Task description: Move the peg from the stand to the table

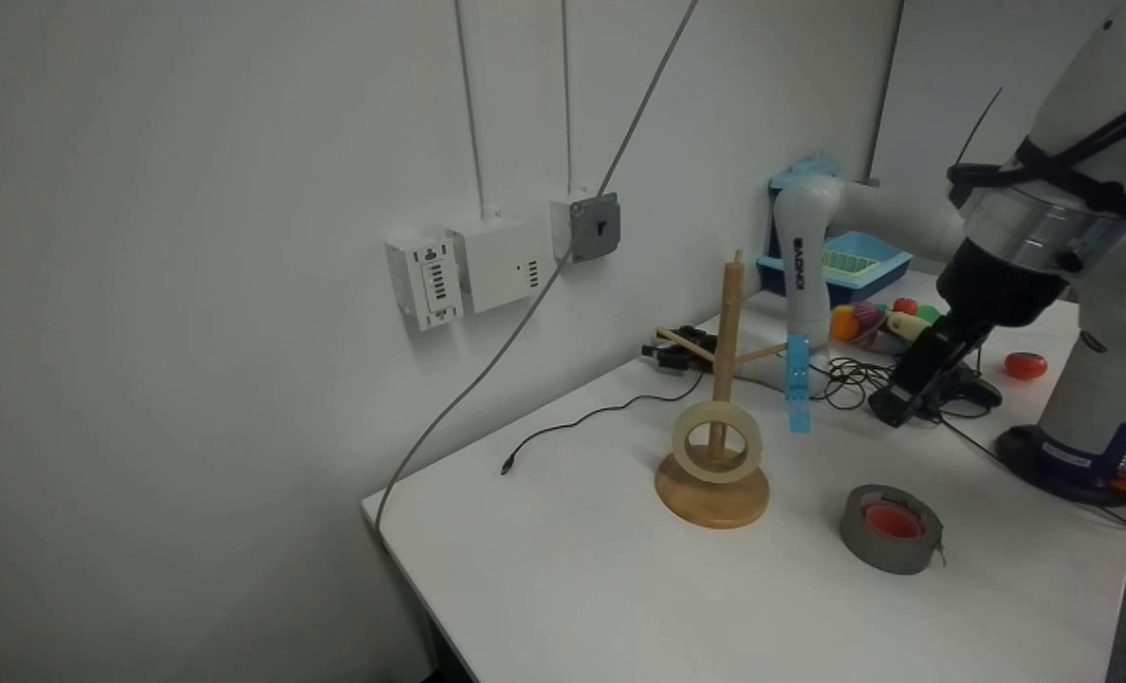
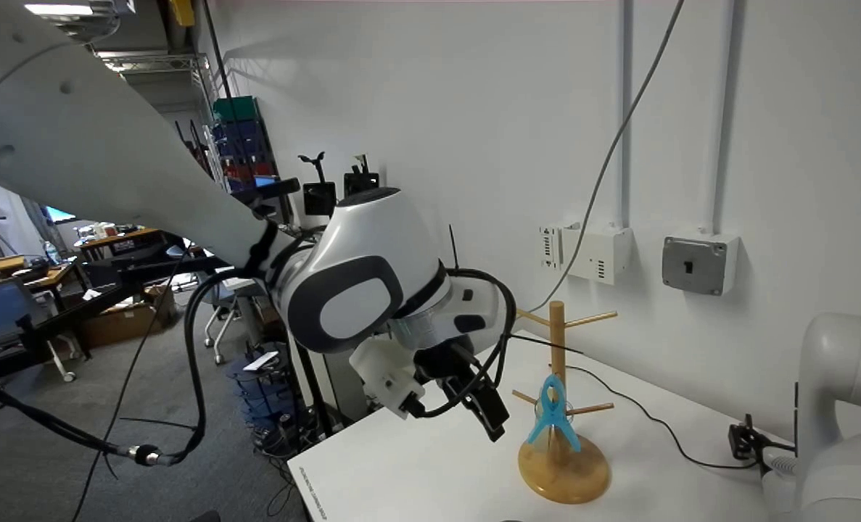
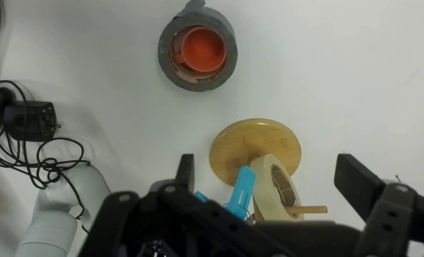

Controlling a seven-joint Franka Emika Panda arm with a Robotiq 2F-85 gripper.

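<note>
Light-blue peg (image 2: 552, 406): up on the stand (image 2: 564, 478), hanging at one of the side arms (image 1: 762, 354) with its legs pointing down; how firmly it is clipped there we cannot tell.
Stand: upright, its round base flat on the white table (image 1: 619, 569).
Cream tape roll (image 3: 263, 189): hung from another arm just beside the peg, so we judge that a careless reach could knock it.
Gripper (image 3: 267, 173): fingers (image 3: 356, 185) spread wide, holding nothing; in both exterior views we find it apart from the peg and the stand.
Grey tape roll (image 1: 890, 560): lying on the table near the stand, an orange-red cup (image 3: 203, 50) inside its ring.
Peg's trip, done: by our reading, nothing beyond a gripper made ready.
Peg's trip, left: all of it; we have to close on the peg, free it from the arm without dragging the cream roll along, lower it to the table and let go.
</note>
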